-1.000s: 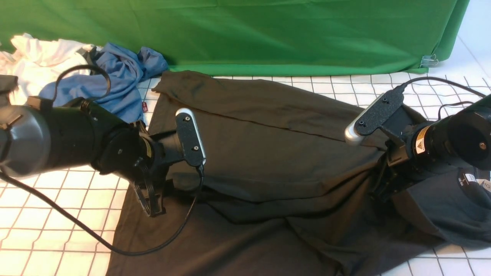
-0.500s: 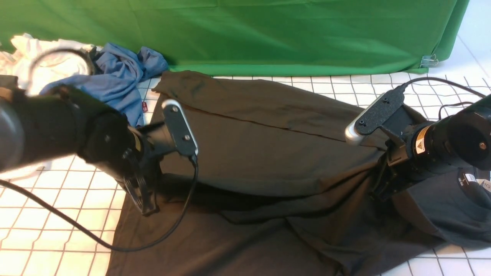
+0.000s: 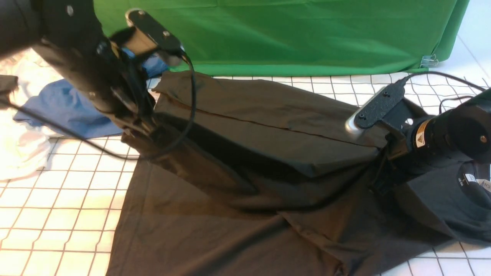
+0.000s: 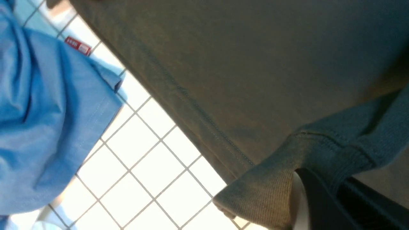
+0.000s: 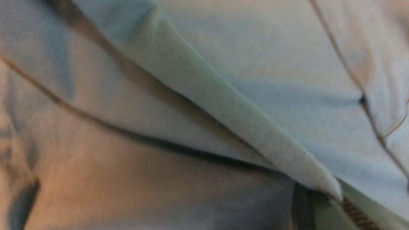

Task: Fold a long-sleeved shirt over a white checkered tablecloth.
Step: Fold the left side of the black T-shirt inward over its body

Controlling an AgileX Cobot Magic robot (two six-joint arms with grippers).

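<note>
Pinching the shirt at both ends, the left gripper and right gripper risk losing a thin fold if pulled apart, rumpling it on the tablecloth.

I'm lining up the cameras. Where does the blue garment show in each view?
Front view: blue garment at the far left, left of the long-sleeved shirt.
Left wrist view: large, across a strip of white checkered tablecloth from the shirt's stitched edge.
Right wrist view: not in it; only shirt fabric.
Shared landmark: the shirt, seen in all three views.
</note>
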